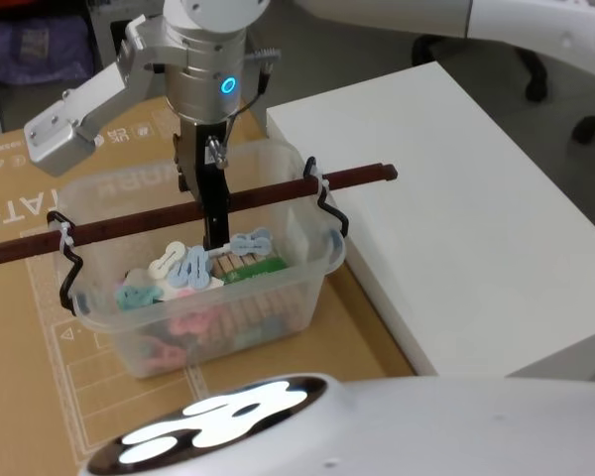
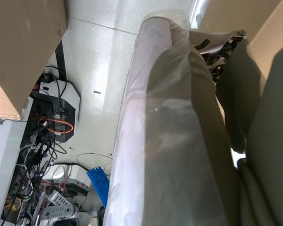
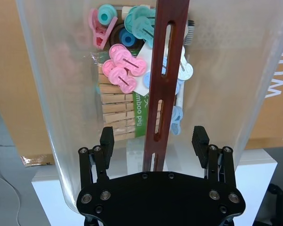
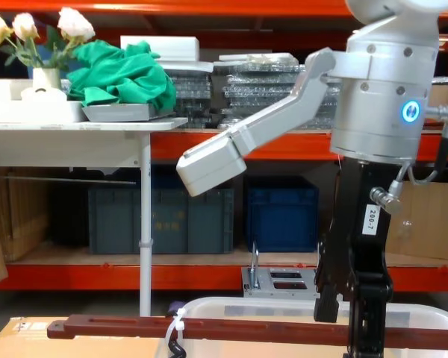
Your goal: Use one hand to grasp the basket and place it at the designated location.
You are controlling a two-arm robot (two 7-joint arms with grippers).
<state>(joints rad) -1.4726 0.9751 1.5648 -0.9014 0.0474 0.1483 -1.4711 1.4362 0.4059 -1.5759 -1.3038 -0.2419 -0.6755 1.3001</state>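
While basket (image 1: 268,307) wall blurs clips (image 3: 125,68) inside, right end effector (image 3: 153,141) straddles bar handle (image 3: 165,70), fingers (image 3: 107,141) apart, unclamped.

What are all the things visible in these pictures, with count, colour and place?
basket: one, translucent white, on the cardboard
handle bar: one, reddish-brown, across the basket's rim
plastic pegs: several, pastel, inside the basket
wooden pegs: one pack, inside the basket
cardboard: one, brown, under the basket
white platform: one, right of the basket
crates: two, dark blue, low shelf behind
right gripper: one, black, fingers open either side of the handle bar
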